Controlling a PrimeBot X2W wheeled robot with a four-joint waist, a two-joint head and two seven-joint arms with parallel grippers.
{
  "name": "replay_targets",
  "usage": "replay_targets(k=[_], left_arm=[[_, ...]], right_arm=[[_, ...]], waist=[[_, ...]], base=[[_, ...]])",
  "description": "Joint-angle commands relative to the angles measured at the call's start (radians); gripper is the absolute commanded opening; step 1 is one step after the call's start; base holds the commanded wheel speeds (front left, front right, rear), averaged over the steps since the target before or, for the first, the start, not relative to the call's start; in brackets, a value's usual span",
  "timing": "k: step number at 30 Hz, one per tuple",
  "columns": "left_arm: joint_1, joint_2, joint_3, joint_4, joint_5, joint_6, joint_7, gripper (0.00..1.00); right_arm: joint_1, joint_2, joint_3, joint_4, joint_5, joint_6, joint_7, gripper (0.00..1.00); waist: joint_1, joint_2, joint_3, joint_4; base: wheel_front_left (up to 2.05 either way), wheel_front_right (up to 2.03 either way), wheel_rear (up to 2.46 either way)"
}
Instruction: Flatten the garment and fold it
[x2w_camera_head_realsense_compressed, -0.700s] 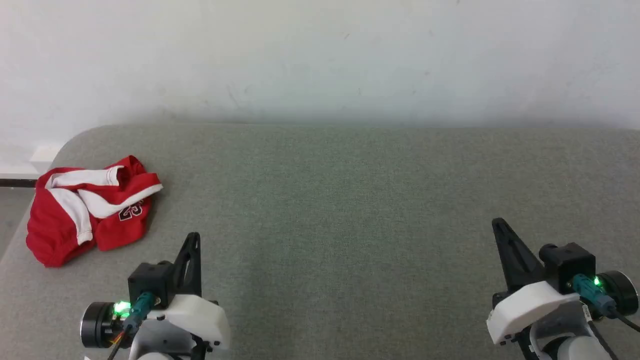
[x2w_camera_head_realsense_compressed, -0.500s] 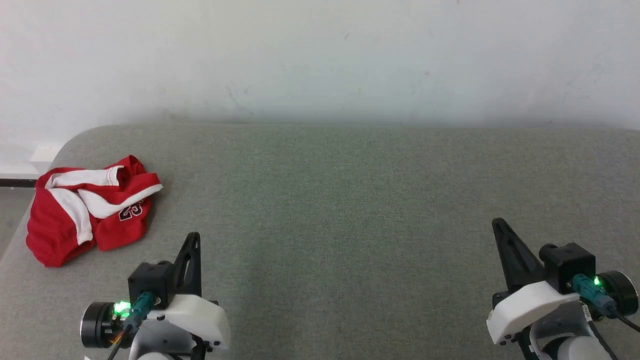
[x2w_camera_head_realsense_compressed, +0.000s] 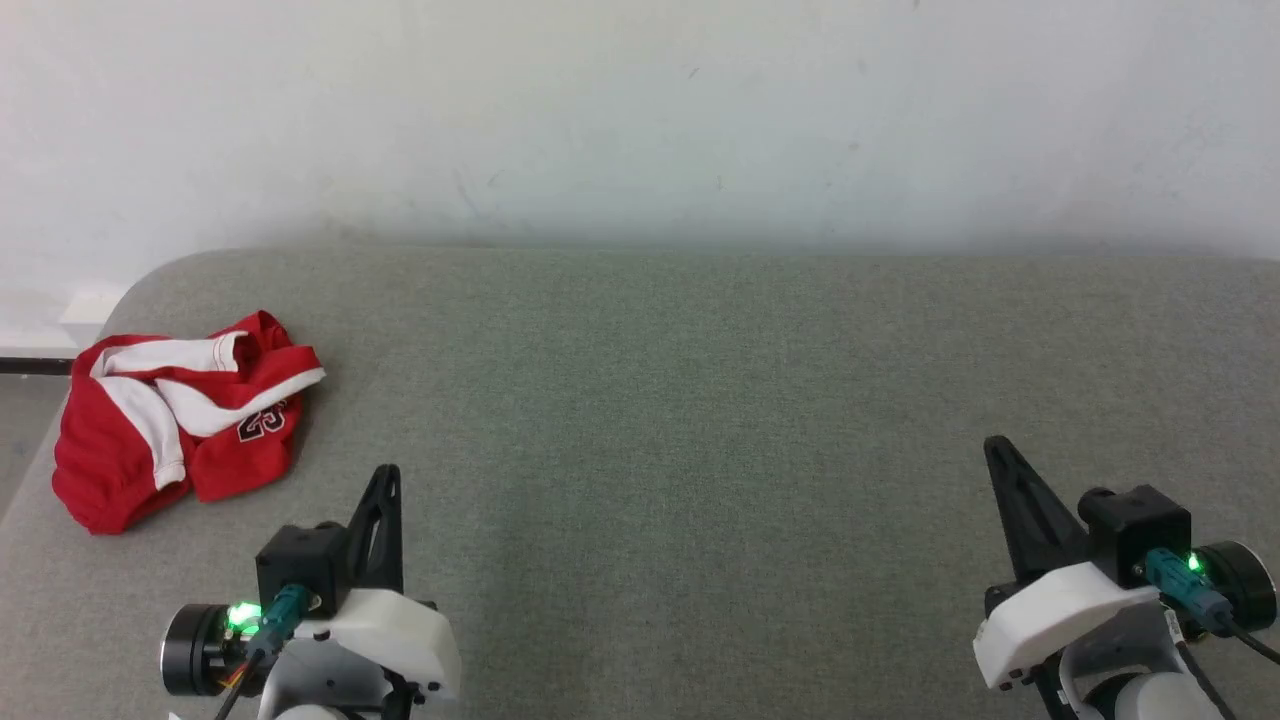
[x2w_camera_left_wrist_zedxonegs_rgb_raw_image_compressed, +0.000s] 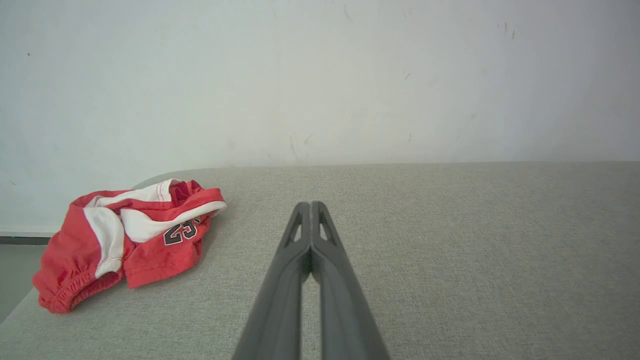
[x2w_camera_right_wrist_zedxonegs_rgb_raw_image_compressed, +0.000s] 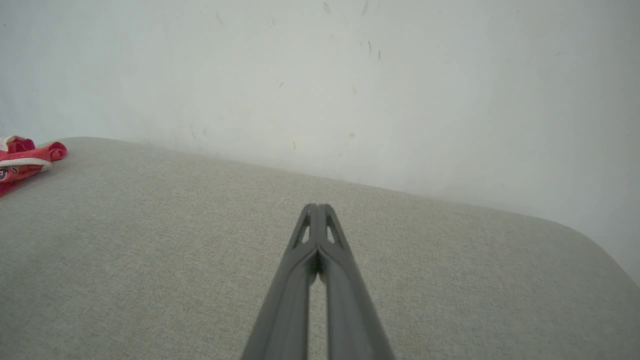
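The garment (x2w_camera_head_realsense_compressed: 170, 420), red shorts with white stripes and a dark "23", lies crumpled near the table's left edge; the left wrist view has it (x2w_camera_left_wrist_zedxonegs_rgb_raw_image_compressed: 125, 237) at the left, and a corner of it (x2w_camera_right_wrist_zedxonegs_rgb_raw_image_compressed: 22, 160) sits at the left edge of the right wrist view. My left gripper (x2w_camera_head_realsense_compressed: 387, 472) hovers at the lower left, to the right of and nearer than the shorts, shut and empty, its fingertips (x2w_camera_left_wrist_zedxonegs_rgb_raw_image_compressed: 311, 205) pressed together. At the lower right my right gripper (x2w_camera_head_realsense_compressed: 992, 442) is shut too, far from the cloth, its tips (x2w_camera_right_wrist_zedxonegs_rgb_raw_image_compressed: 316, 206) touching.
A grey felt-covered table (x2w_camera_head_realsense_compressed: 700, 400) with rounded corners spreads in front of me, backed by a white wall (x2w_camera_head_realsense_compressed: 640, 110). The table's left edge (x2w_camera_head_realsense_compressed: 30, 480) runs just beside the shorts, with floor beyond it.
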Motion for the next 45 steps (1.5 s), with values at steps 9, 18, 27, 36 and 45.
replay_targets(k=[9,18,27,36,45], left_arm=[[0.001,0.001,-0.001,0.001,0.000,0.002,0.000,1.00],[0.006,0.000,-0.006,0.001,-0.009,0.010,-0.015,1.00],[0.013,0.000,-0.011,-0.002,-0.020,0.019,-0.034,1.00],[0.021,0.000,-0.016,-0.003,-0.031,0.029,-0.053,1.00],[0.035,-0.001,-0.017,-0.008,-0.038,0.036,-0.071,1.00]], right_arm=[[0.000,-0.001,0.000,0.002,0.001,0.000,0.000,1.00],[0.001,0.000,-0.009,0.009,0.013,0.000,-0.015,1.00],[0.003,0.000,-0.019,0.010,0.017,0.000,-0.034,1.00],[0.008,0.000,-0.018,0.007,0.020,0.000,-0.053,1.00],[0.018,0.001,-0.015,0.010,0.028,0.000,-0.071,1.00]], waist=[[0.0000,0.0000,0.000,0.000],[0.0000,0.0000,0.000,0.000],[0.0000,0.0000,0.000,0.004],[0.0000,0.0000,-0.003,0.025],[0.0000,0.0000,-0.013,0.069]], base=[[0.00,0.00,0.00],[0.00,0.00,0.00],[0.00,0.00,0.00],[0.00,0.00,0.00],[0.00,0.00,0.00]])
